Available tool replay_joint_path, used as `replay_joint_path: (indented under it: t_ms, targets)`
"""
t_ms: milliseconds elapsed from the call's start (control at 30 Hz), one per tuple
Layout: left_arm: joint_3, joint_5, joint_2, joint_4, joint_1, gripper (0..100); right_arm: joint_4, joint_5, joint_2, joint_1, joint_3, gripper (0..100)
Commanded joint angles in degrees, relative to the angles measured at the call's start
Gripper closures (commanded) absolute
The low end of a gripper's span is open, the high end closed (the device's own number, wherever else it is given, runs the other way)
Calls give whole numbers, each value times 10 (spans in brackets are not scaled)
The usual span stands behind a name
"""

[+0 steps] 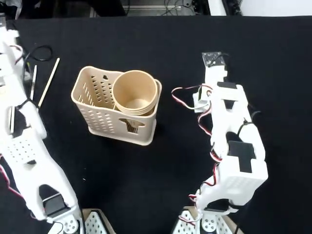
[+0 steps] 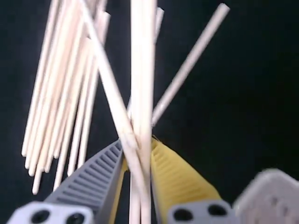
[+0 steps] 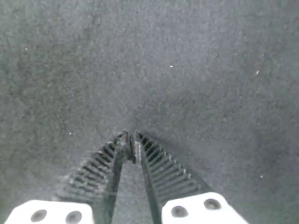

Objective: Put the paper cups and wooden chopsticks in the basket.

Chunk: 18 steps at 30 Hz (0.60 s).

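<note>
A cream slotted basket stands left of the table's middle, with a stack of paper cups upright in its right end. In the left wrist view my left gripper is shut on wooden chopsticks that stick out past its grey and yellow fingers. A loose bundle of more chopsticks lies on the black cloth beside them. From above, two chopsticks lie left of the basket, by the left arm. My right gripper is shut on nothing, over bare cloth right of the basket.
A black cable loop lies at the far left, behind the chopsticks. A corner of the basket sits close to the left gripper. The right arm has red and white wires along it. Black cloth covers the table.
</note>
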State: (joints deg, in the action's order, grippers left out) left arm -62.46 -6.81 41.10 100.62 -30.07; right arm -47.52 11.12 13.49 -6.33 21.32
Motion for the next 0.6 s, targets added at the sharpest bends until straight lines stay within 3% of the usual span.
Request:
replay_joint_path:
  t_ms: [0, 333, 567]
  targets:
    - [114, 8, -172, 1, 36, 971, 9, 5, -2, 7, -12, 986]
    - [289, 57, -420, -70, 53, 971, 9, 5, -2, 7, -12, 986]
    - [410, 89, -619, -153, 113, 971, 9, 5, -2, 7, -12, 986]
